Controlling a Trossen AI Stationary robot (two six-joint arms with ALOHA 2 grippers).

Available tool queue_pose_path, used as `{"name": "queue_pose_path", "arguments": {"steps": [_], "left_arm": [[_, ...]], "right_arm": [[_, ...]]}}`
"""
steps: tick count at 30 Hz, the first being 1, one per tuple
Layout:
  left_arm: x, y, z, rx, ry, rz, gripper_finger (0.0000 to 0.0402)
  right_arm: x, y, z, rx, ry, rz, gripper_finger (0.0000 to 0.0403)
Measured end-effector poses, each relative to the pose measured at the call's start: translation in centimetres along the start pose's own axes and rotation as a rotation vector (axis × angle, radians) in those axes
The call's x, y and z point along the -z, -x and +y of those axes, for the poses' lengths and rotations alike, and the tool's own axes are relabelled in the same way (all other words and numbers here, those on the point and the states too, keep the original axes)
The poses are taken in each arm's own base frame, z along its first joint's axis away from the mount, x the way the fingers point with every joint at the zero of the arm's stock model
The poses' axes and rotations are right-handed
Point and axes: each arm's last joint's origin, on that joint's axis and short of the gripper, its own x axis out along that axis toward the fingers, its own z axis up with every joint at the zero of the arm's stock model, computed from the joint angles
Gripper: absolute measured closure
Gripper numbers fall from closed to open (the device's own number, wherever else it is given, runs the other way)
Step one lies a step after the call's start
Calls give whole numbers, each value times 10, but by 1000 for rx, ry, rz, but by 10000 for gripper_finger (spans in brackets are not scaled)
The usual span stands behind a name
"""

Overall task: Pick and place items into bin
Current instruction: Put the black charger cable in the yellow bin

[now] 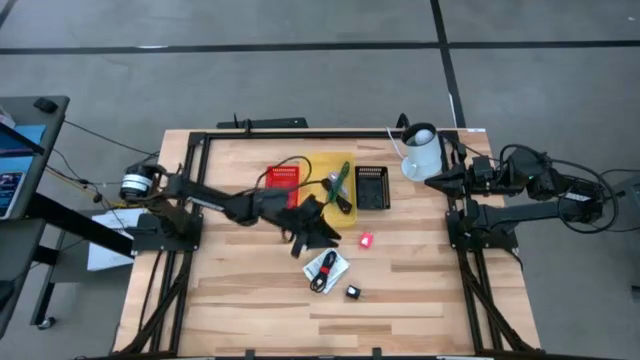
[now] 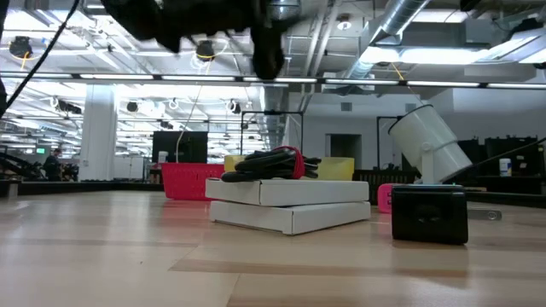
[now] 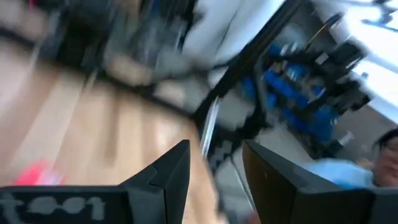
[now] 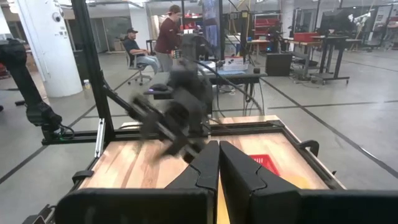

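The left gripper [image 1: 322, 232], jaws partly apart and holding nothing visible, hangs over the middle of the tabletop [image 1: 240, 290], between the far-edge bins and the white packet [image 1: 327, 268] with its dark cable nearer the front edge. The right gripper [image 4: 218, 163] waits closed at the right edge. It looks between picks; the next move calls for descending onto the packet or the pink piece [image 1: 366, 240] just beside.

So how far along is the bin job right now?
Several items binned already. The green-handled tool lies in the yellow bin, beside the red basket and black tray. Left gripper hovers open and empty. Still out: pink piece, packet with cable, black block. Right gripper waits shut.
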Motion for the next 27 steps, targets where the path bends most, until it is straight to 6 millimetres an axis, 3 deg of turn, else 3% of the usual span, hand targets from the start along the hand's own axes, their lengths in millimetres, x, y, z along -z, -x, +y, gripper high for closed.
{"name": "queue_pose_path", "arguments": {"steps": [7,13,19,27], "left_arm": [[5,6,-89,-90,-304,-197,264],[25,29,-136,-433,-427,-165,264],[37,53,-155,-745,-495,-167,264],[44,87,-149,-924,-578,-13,264]], "right_arm": [[0,0,0,0,0,0,395],[0,0,0,0,0,-1,395],[0,0,0,0,0,0,395],[-10,-1,0,0,0,-98,395]]}}
